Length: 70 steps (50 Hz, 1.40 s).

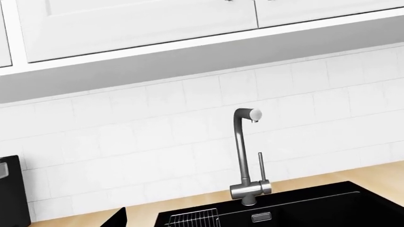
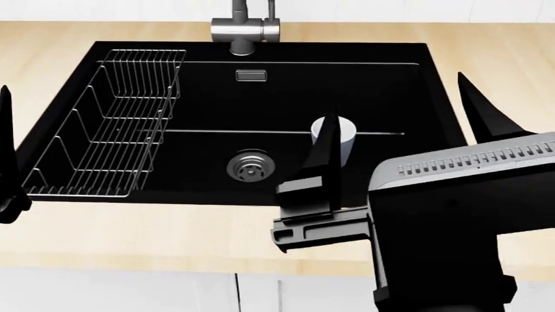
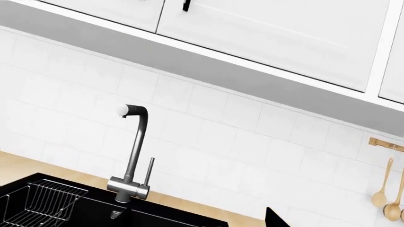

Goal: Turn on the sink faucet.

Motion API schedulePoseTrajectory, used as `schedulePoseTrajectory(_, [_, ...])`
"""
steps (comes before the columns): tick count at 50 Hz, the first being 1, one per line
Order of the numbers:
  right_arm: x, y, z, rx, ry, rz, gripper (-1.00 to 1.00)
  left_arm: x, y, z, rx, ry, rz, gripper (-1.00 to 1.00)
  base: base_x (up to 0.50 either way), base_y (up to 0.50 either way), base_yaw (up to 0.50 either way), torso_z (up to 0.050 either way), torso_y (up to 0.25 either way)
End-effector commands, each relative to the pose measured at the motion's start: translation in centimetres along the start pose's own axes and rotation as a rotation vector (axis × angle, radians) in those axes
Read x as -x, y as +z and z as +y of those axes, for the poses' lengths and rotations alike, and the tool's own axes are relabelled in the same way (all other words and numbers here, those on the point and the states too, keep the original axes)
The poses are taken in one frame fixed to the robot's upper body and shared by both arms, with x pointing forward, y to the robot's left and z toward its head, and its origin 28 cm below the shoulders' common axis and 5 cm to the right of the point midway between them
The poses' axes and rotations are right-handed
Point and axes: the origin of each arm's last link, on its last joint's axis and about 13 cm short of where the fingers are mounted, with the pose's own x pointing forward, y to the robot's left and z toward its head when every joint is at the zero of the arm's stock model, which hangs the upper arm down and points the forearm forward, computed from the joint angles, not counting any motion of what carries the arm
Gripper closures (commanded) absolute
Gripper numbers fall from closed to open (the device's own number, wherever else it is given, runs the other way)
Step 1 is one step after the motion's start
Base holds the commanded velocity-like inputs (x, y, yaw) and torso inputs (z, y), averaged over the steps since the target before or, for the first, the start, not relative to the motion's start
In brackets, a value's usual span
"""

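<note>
The sink faucet (image 1: 242, 156) is a dark-grey tap with a thin upright pipe, an angled spout and a steel barrel base. It stands behind the black sink (image 2: 381, 71). Its thin rod lever (image 1: 260, 165) stands upright beside the pipe, and no water shows. The faucet also shows in the right wrist view (image 3: 134, 156), and only its base shows in the head view (image 2: 245, 29). My right gripper (image 2: 403, 130) is open and empty over the sink's front right, well short of the faucet. One finger (image 2: 7, 156) of my left gripper shows at the left edge; that gripper is away from the faucet and holds nothing.
A wire dish rack (image 2: 113, 123) fills the sink's left side. A white cup (image 2: 347, 130), a round drain strainer (image 2: 249, 164) and an overflow slot (image 2: 251, 75) are in the basin. Wooden counter (image 2: 485, 45) surrounds it. A black appliance (image 1: 11, 189) stands left, and wooden spoons (image 3: 382, 189) hang right.
</note>
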Motion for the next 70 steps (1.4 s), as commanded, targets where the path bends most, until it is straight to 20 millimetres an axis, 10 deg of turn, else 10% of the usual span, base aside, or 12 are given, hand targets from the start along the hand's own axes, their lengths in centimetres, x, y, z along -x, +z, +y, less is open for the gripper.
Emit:
schedulePoseTrajectory(1, [-0.4, 1.4, 0.0, 0.032, 0.007, -0.034, -1.0, -0.2, 0.9, 0.5, -0.011, 0.006, -0.009, -1.0, 0.5, 0.0, 0.0, 0.05, 0.0])
schedulePoseTrajectory(52, [-0.6, 1.6, 0.5, 0.027, 0.039, -0.05, -1.0, 0.1, 1.0, 1.0, -0.015, 0.017, -0.007, -1.0, 0.5, 0.0, 0.0, 0.05, 0.0])
schedulePoseTrajectory(70, [-3.3, -1.4, 3.9, -0.037, 0.2, 0.039, -1.0, -0.2, -0.8, 0.8, -0.008, 0.014, 0.068, -1.0, 0.1, 0.0, 0.0, 0.008, 0.0])
